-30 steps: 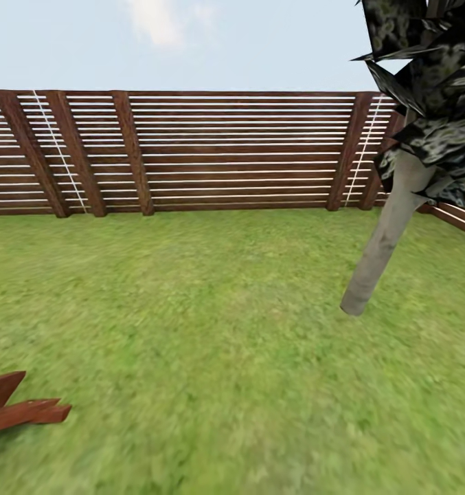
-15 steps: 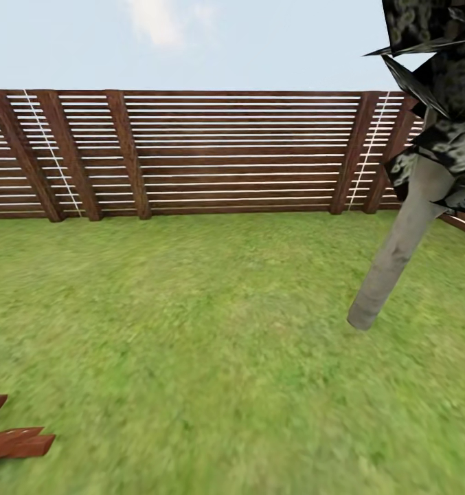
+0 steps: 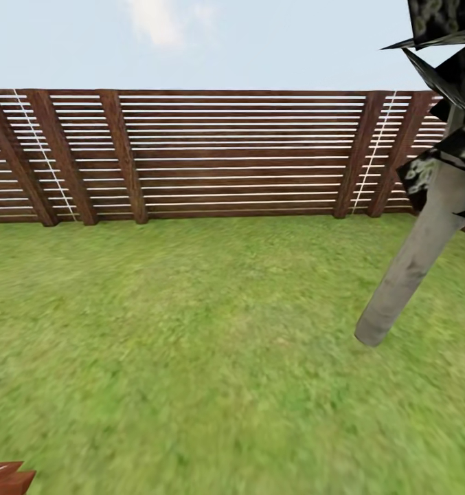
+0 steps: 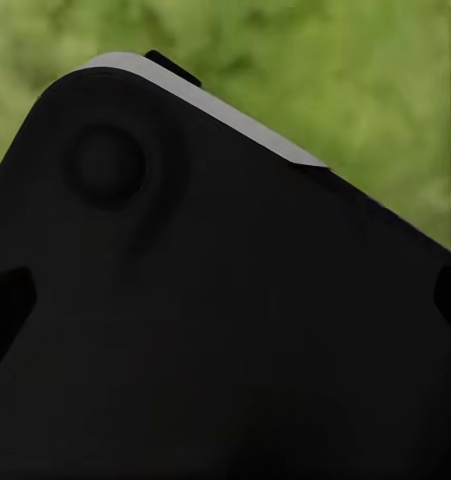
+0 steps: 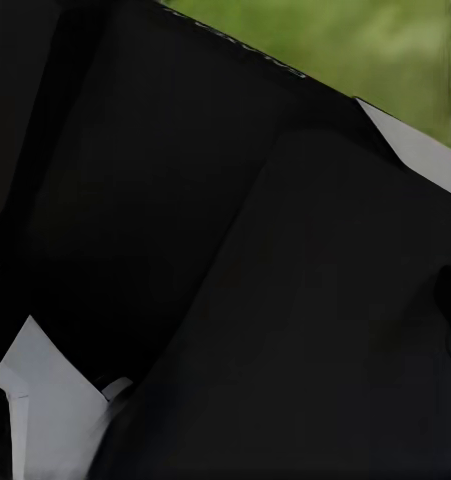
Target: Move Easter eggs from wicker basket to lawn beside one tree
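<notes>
Grass of the lawn [image 3: 191, 330] covers most of the head view, and the tree [image 3: 411, 268] with its pale leaning trunk stands on it, well in front of the slatted wooden fence [image 3: 239, 155]. Far from the trunk, at the near edge of the grass, lies a corner of a reddish wooden piece [image 3: 5, 478]. No egg and no basket can be seen around the tree, so I judge the robot is on its way, looking for the basket or carrying toward the tree; which one, I cannot tell. Both wrist views show dark robot body with blurred grass behind, so I cannot tell how the jaws stand. The next move calls for finding the basket, or stopping near the trunk.
</notes>
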{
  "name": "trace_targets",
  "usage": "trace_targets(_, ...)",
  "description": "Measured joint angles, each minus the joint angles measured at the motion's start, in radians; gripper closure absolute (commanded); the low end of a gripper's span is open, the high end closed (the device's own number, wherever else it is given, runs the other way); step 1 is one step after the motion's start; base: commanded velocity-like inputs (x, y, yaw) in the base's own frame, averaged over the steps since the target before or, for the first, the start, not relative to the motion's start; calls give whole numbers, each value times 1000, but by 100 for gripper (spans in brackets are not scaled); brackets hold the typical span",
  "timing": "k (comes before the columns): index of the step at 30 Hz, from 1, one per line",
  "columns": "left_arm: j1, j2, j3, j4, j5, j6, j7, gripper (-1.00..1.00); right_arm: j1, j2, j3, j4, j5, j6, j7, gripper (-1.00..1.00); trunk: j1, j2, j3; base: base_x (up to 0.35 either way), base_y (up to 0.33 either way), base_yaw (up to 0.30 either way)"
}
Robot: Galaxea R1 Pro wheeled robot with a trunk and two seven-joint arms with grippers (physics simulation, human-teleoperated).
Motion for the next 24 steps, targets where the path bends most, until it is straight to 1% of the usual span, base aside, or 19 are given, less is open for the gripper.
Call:
trace_targets(9, 0, 0, 0, 0, 0, 0, 0, -100, 0, 0, 0, 0, 0, 0, 0, -100, 0, 0, 0, 343, 0, 18)
trace_targets(24, 0, 0, 0, 0, 0, 0, 0, -100, 0, 0, -1, 0, 0, 0, -1, -100, 0, 0, -1, 343, -5, 84)
